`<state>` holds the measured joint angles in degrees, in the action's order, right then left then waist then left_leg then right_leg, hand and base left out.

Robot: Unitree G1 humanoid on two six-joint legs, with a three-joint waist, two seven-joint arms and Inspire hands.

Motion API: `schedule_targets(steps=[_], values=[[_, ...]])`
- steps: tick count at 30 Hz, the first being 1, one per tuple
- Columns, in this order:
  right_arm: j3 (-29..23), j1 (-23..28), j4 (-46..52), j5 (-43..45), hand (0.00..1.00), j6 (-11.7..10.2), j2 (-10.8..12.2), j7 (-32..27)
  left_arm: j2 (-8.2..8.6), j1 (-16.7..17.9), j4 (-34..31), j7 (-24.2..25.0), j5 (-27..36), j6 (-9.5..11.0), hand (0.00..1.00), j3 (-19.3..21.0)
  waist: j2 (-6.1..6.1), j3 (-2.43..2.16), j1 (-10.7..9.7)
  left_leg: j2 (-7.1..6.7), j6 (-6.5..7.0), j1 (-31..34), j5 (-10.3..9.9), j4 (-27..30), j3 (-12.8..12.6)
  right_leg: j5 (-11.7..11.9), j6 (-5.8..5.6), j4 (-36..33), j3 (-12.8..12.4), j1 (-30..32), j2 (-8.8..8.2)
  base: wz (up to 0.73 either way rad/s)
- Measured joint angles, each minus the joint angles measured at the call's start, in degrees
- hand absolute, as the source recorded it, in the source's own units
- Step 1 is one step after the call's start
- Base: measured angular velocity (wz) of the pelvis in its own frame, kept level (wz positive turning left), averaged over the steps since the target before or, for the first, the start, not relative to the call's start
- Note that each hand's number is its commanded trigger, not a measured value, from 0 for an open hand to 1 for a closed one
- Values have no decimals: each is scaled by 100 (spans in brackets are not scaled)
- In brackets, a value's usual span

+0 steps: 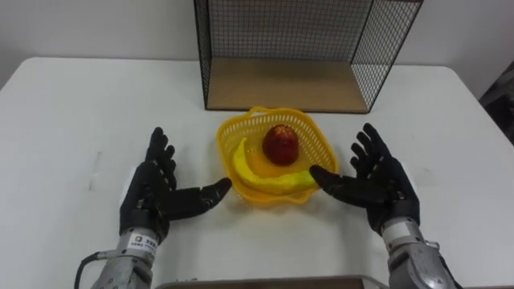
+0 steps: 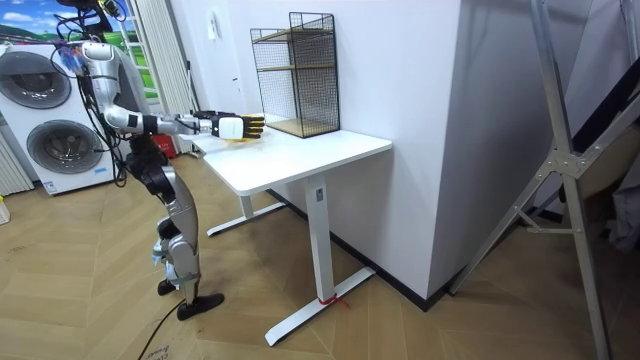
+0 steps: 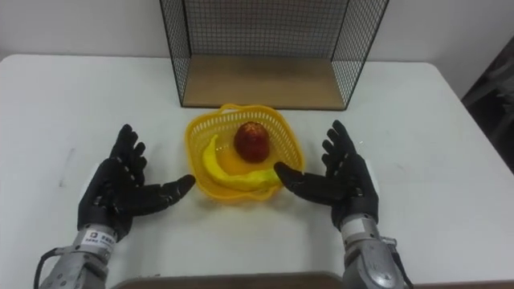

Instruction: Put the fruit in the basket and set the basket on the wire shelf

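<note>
As the banana and apple are lying in the basket, just before the wire shelf | we are holding left hand and right hand spread, flanking it | we are advising: grip opposite rims evenly, lift level.

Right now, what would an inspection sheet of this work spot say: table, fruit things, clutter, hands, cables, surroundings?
Surface: white table.
Job's things: yellow basket holds a banana and a red apple; wire shelf stands just behind it, on the table.
Clutter: nothing seen.
Hands: left hand and right hand open, one each side of the basket, thumbs toward it.
Cables: nothing seen on the table.
Surroundings: white wall, wooden floor, washing machines behind the robot.
</note>
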<state>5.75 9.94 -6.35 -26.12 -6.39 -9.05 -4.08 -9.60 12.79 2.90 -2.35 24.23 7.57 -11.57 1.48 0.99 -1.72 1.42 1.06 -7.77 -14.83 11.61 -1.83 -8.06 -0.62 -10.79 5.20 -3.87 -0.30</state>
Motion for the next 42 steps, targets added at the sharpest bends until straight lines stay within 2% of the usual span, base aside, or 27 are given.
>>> schedule_targets(steps=[4, 10, 14, 17, 24, 37, 42], values=[[7, -34, -7, 76, 0, 3, 3, 9, 23, 0, 127, 272, -1, -60, 0, -52, -20, 1, -1, 4, 0, 3, 0, -9, 0, 2, 2, 1, -6, 3, 9, 0], [190, -223, -295, 142, 0, 31, 49, 247, 113, -104, 296, 407, 23, -51, 0, -55, -30, -9, 6, 4, -1, -4, 1, 7, 1, 3, 2, -3, -7, -14, 6, 0], [254, -270, -377, 162, 0, 30, 90, 431, 123, -174, 411, 424, 26, -5, 0, -64, -13, -3, 8, -1, -1, -13, 1, 12, 1, 5, -2, -12, -40, -23, 6, 0], [372, -470, -700, 191, 0, 103, 91, 437, 121, -254, 502, 424, 29, 9, 0, -67, 9, 6, 4, -2, 0, -7, 0, 11, 0, 4, -3, -65, -37, 0, 6, 0], [416, -661, -871, 213, 0, 112, 103, 421, 124, -324, 561, 423, 24, 7, 0, -100, 32, 9, 4, -4, -1, 5, 0, 12, 3, 3, -4, -89, -35, 23, 3, 0], [446, -676, -923, 188, 0, 91, 142, 425, 124, -326, 530, 429, 115, 62, 0, -141, 94, -15, 14, -9, 0, 60, 1, 28, -4, 3, -4, -86, -31, 90, -5, 0], [437, -688, -943, 182, 0, 96, 183, 438, 124, -333, 470, 430, 125, -12, 0, -143, 115, -29, -2, -9, 0, 67, 1, 49, -4, 3, -4, -84, -31, 91, -5, 0]])
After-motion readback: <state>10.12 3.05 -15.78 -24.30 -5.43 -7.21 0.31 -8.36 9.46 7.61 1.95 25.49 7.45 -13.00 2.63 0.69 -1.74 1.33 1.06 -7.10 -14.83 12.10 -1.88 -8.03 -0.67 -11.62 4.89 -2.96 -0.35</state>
